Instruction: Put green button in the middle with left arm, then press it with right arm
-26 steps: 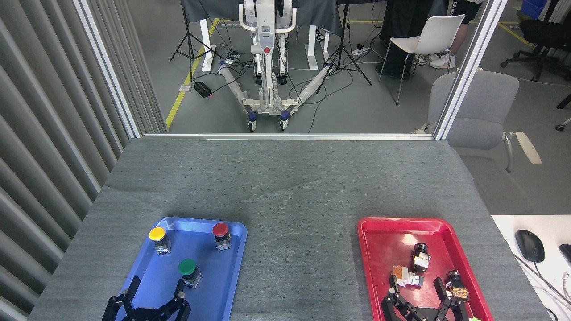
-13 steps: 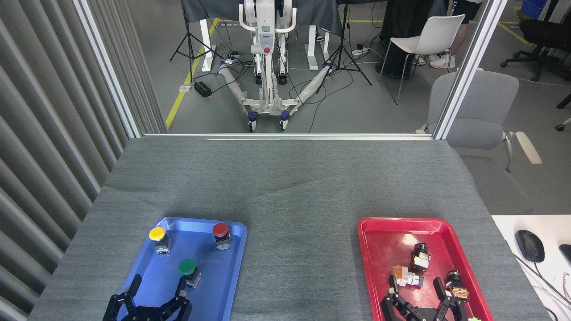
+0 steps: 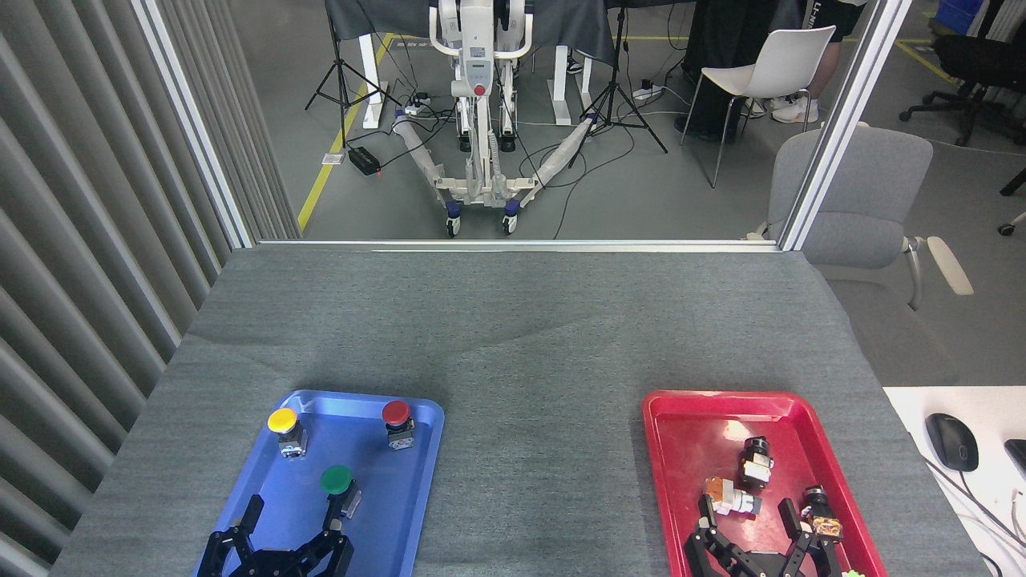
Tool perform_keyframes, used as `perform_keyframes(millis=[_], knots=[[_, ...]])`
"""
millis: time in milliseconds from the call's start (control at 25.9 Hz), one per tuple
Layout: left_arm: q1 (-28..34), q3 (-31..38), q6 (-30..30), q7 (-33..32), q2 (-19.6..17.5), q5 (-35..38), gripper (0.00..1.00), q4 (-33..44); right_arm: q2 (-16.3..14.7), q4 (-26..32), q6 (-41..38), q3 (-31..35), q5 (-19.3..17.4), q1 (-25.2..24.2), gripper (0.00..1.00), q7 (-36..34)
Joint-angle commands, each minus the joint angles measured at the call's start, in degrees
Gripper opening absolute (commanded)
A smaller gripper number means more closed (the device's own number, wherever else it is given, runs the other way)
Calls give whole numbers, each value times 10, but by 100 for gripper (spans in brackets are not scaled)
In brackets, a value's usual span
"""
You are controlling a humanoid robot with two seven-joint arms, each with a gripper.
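The green button (image 3: 338, 482) stands upright in the blue tray (image 3: 417, 481), near its front half. My left gripper (image 3: 293, 514) is open just in front of it, low at the view's bottom edge; its right finger (image 3: 332, 521) is well above the button's base. The middle (image 3: 537, 465) is bare grey cloth between the two trays. Over the front of the red tray (image 3: 689, 433) my right gripper (image 3: 749, 513) is open, with nothing held between its fingers.
A yellow button (image 3: 284, 425) and a red button (image 3: 397, 418) stand at the back of the blue tray. Three small switch parts (image 3: 753, 465) lie in the red tray by my right fingers. A computer mouse (image 3: 951, 441) sits on a white desk at right.
My left gripper has crept forward and slightly right toward the green button, staying open. The right gripper and all the buttons have not moved.
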State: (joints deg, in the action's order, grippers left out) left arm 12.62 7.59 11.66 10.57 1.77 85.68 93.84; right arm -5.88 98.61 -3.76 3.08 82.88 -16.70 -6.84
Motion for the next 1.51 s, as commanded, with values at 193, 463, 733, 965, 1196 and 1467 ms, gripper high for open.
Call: perform_keyframes(millis=[193, 463, 733, 965, 1196, 1467], knots=[[1, -2, -3, 0, 3, -1, 99, -4, -1, 0, -1, 0, 13, 0, 100, 0], [-2, -4, -1, 0, 0, -1, 99, -28, 0, 0, -2, -1, 29, 0, 100, 0], [-33, -5, 3, -6, -40, -3, 99, -99, 1, 0, -2, -1, 33, 0, 100, 0], [-75, -6, 60, -9, -68, -30, 99, -155, 2, 0, -2, -1, 33, 0, 100, 0], [-109, -43, 91, -9, -86, -54, 99, -211, 3, 0, -2, -1, 33, 1, 100, 0], [-139, -73, 89, -9, -91, -54, 98, -256, 4, 0, -2, -1, 38, 0, 100, 0]])
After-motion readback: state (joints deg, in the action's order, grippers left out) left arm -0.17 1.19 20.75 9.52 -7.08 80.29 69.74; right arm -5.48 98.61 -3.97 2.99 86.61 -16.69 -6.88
